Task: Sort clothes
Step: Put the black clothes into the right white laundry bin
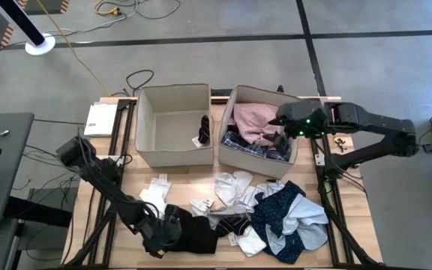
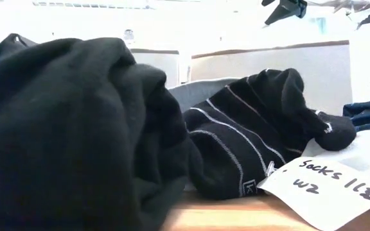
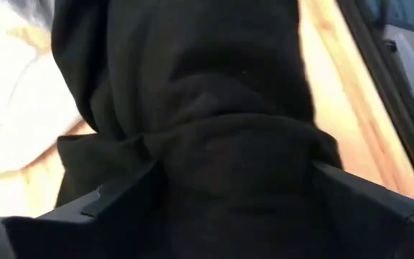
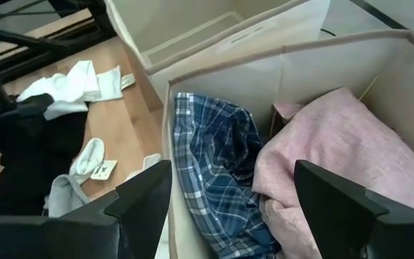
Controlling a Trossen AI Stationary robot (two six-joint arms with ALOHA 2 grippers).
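My left gripper (image 1: 160, 238) is low over the near left of the table, closing on the black garment (image 1: 195, 232), which also fills the left wrist view (image 3: 214, 86) and the left of the low view (image 2: 76, 128). My right gripper (image 1: 282, 139) hovers open and empty over the right beige box (image 1: 227, 112). A pink garment (image 4: 336, 144) and a blue plaid one (image 4: 214, 158) lie in that box. A navy dotted garment (image 1: 280, 206), a light blue one (image 1: 306, 232), white socks (image 1: 235, 187) and a black striped sock (image 2: 249, 141) lie on the table. My left gripper has a bunched fold (image 3: 228, 144) at the black garment's left end between its two fingers (image 3: 121, 198). The cloth is gathered in several layers. The fingers slant down from the table's left. The rest of the garment lies on the table.
The left beige box (image 1: 172, 124) holds one small dark item (image 1: 203, 129). More white socks (image 1: 156, 195) lie just beyond my left gripper. A paper tag (image 2: 333, 183) lies on the table by the striped sock. Bare wood shows in front of the boxes.
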